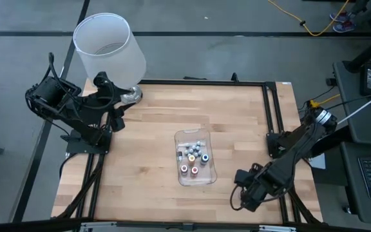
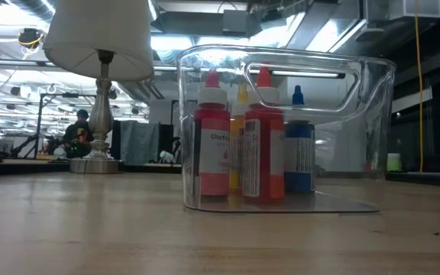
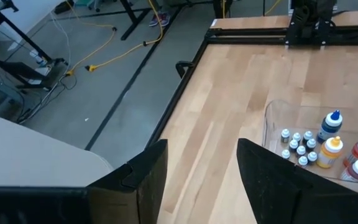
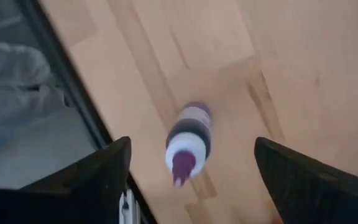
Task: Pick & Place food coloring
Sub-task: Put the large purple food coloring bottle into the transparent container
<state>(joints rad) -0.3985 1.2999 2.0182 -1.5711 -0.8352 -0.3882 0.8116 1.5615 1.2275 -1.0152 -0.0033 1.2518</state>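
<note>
A purple food coloring bottle (image 4: 189, 142) is seen standing on the worktop (image 1: 140, 148) between the right gripper (image 4: 188, 163)'s wide-open jaws, the left gripper (image 3: 197, 168) parted, idle.

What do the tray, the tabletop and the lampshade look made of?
Tray: clear glossy plastic by the look; bottles show through its walls, light glints on the rim.
Tabletop: pale wood planks with a smooth matte finish; grain and seams show.
Lampshade: translucent white, fabric or frosted plastic; can't tell which.
</note>
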